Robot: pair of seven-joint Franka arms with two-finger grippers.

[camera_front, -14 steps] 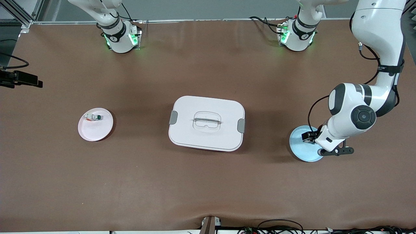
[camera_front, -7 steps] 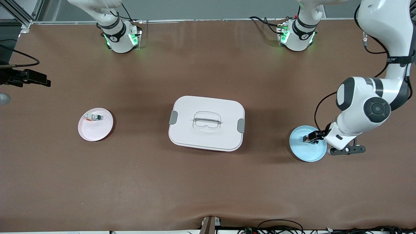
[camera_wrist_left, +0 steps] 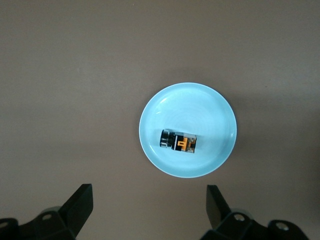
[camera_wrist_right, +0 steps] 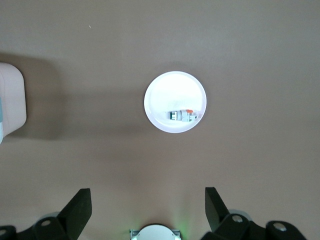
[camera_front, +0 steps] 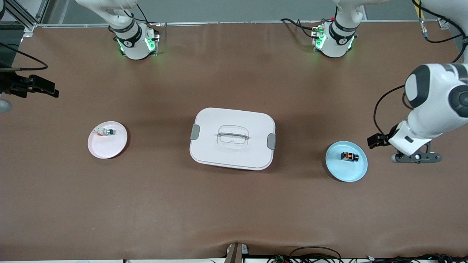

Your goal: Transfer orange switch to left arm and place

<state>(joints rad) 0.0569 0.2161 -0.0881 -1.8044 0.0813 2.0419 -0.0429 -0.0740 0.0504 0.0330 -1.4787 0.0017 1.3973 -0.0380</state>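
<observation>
The left arm (camera_front: 435,106) reaches in from its end of the table, elbow bent and wrist turned down. The left gripper (camera_wrist_left: 148,210) hangs in the air just beside the blue plate (camera_front: 346,166), fingers spread wide and empty. The right gripper (camera_wrist_right: 148,210) hangs high over the table near the pink plate (camera_wrist_right: 175,101), fingers also spread wide, holding nothing.

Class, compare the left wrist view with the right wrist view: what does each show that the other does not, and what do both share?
Only the left wrist view shows the orange switch lying on the blue plate. Only the right wrist view shows the green-capped white switch on the white plate and a corner of the box. Both share the brown table and an open tool, left tool and right tool, with nothing held.
</observation>
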